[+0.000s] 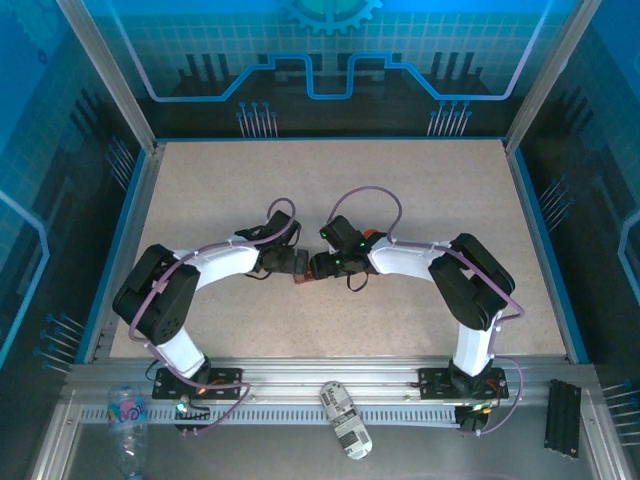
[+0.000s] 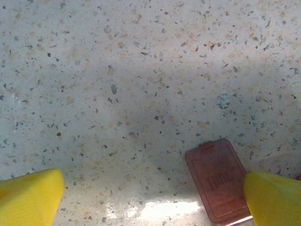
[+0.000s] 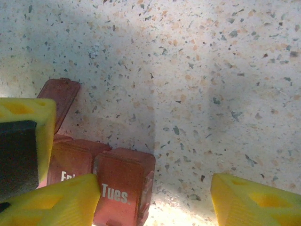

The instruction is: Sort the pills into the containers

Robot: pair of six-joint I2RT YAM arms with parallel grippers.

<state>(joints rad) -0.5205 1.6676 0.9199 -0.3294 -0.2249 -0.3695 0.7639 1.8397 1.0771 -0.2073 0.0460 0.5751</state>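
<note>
Yellow fingers (image 3: 254, 200) of the right gripper (image 3: 157, 186) stand open and empty, the maroon containers (image 3: 124, 188) just beside one finger at mid speckled table (image 1: 330, 190), while the left gripper (image 2: 154, 183) gapes wide near their flat lid (image 2: 216, 179), blue panels (image 1: 60, 150) around.

Left arm (image 1: 225, 262), right arm (image 1: 405, 260): white moulded links, bulky black joint housings, black base plates. Lilac cables looped along both. Small green lights at right wrist. Left fingers (image 2: 275, 197), right fingers (image 3: 254, 197): bright yellow, wedge-shaped.
</note>
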